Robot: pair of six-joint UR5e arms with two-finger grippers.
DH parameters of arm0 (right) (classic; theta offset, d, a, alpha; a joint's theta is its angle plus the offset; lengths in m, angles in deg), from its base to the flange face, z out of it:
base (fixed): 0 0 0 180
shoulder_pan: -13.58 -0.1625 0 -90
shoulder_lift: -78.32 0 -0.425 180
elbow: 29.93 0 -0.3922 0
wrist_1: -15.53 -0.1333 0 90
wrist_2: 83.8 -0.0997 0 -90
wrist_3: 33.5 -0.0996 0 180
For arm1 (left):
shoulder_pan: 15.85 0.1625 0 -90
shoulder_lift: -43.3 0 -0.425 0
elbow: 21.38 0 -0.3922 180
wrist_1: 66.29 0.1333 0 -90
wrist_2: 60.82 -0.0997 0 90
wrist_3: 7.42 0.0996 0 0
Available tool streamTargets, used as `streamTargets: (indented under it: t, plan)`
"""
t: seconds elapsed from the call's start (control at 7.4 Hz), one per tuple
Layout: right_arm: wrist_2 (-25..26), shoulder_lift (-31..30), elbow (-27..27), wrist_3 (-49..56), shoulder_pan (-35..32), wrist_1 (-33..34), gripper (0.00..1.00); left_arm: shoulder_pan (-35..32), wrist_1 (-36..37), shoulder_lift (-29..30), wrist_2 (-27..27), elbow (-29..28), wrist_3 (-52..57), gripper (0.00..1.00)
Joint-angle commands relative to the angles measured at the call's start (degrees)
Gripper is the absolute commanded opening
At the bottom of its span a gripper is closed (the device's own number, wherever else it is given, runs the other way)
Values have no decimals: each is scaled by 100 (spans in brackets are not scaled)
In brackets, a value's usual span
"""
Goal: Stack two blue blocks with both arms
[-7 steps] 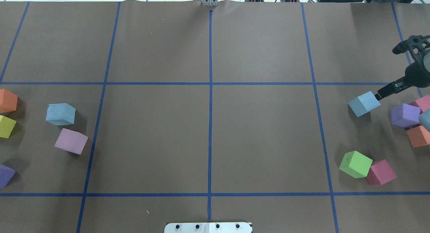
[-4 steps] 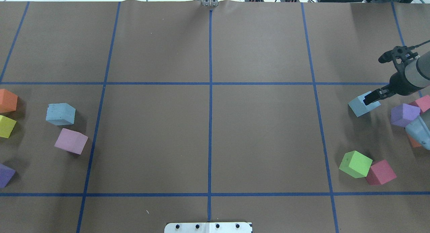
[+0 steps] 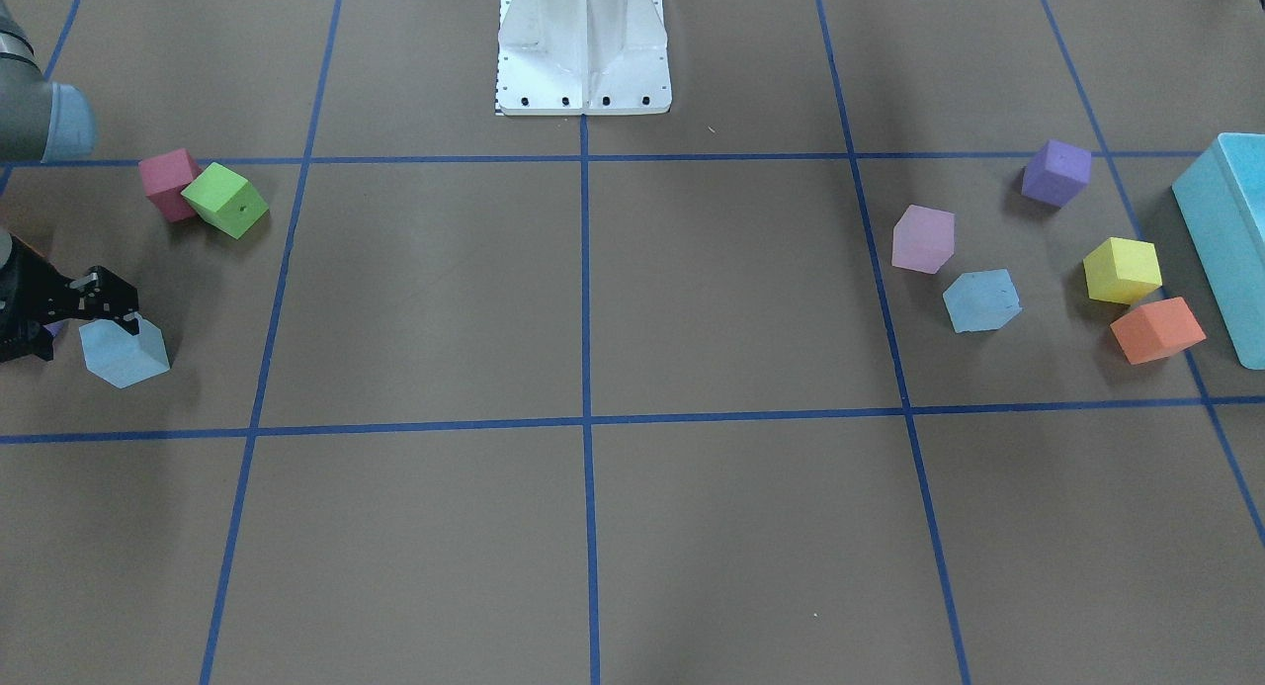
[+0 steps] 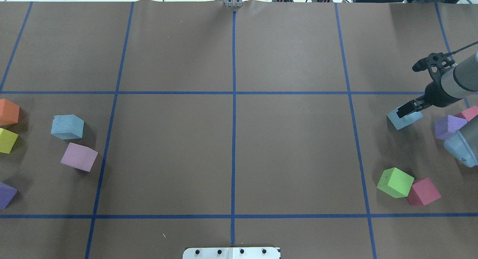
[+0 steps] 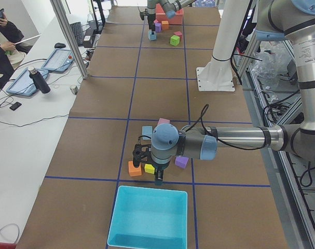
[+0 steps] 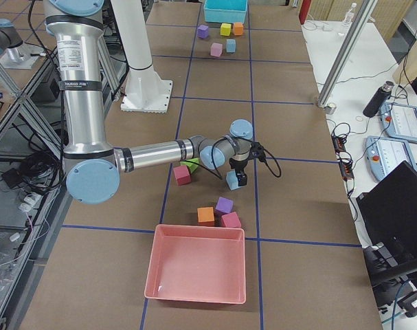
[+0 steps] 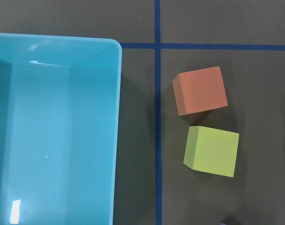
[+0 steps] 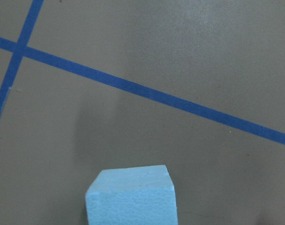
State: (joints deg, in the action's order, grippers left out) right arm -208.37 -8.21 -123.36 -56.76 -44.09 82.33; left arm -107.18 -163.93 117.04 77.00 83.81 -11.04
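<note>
I am hovering my right hand, fingers spread apart, just over one blue block on the bench, the other blue block lying well apart.

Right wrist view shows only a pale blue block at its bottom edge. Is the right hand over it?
Observer: Yes, overhead the right hand overlaps that blue block, which rests on the table.
Operator: Where is the other one?
Observer: On the robot's left, a second blue block lies beside a pink cube.
Operator: Is anything reaching for it?
Observer: No, the left hand hangs over the orange cube and yellow cube, next to the turquoise box.
</note>
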Motion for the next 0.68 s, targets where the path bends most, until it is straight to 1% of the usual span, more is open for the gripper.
streamTargets:
  t: [0.0, 0.14, 0.27, 0.41, 0.54]
  plan:
    - [195, 13, 62, 6, 202, -1, 100, 0, -1, 0, 0, -7, 2, 98]
    - [214, 22, 105, 15, 325, -1, 99, 0, -1, 0, 0, -16, 2, 98]
    - [205, 127, 245, 41, 352, -1, 94, 0, -9, 0, 0, -24, 2, 98]
    - [196, 197, 342, 67, 361, -1, 82, 0, -9, 0, 0, -24, 2, 98]
    - [196, 189, 361, 76, 353, -1, 65, 0, -9, 0, 0, -24, -7, 98]
